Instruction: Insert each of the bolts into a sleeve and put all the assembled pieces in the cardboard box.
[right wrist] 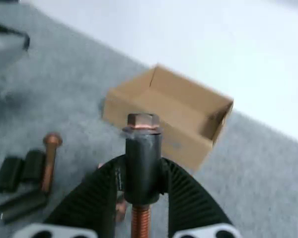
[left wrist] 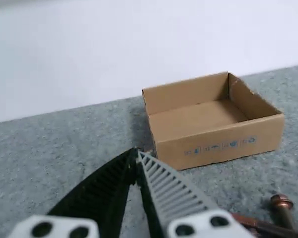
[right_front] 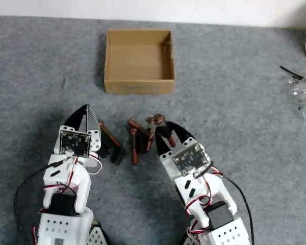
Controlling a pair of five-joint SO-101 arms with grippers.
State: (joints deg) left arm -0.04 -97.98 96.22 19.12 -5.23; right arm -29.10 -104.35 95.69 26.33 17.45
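Far left: clenched left tool (right_front: 86, 111), tips together on nothing, well above the desk (right_front: 245, 168), nose toward the cardboard box (right_front: 138, 87). Forearm stretched forward from its base.

Centre: loose bolts (right_front: 134, 145) and black sleeves (right_front: 117, 154) flat on the desk between the arms, unpaired. Further back, the empty box, well apart from both tools.

Right: right tool (right wrist: 144, 173) grasping an assembled piece (right wrist: 144, 144) by the sleeve. Upright, hex head on top, thread sticking out below the fingers (right wrist: 188, 198). Seemingly lifted off the desk, at the right edge of the pile. Arm angled inward toward the centre.

Looks like the delivery step for a first piece. Next, probably: raise clear of the pile, swing forward and a bit left over the box rim, lower, let go. Worth watching the tilt on release. After that, back to the pile for the remaining pairs.
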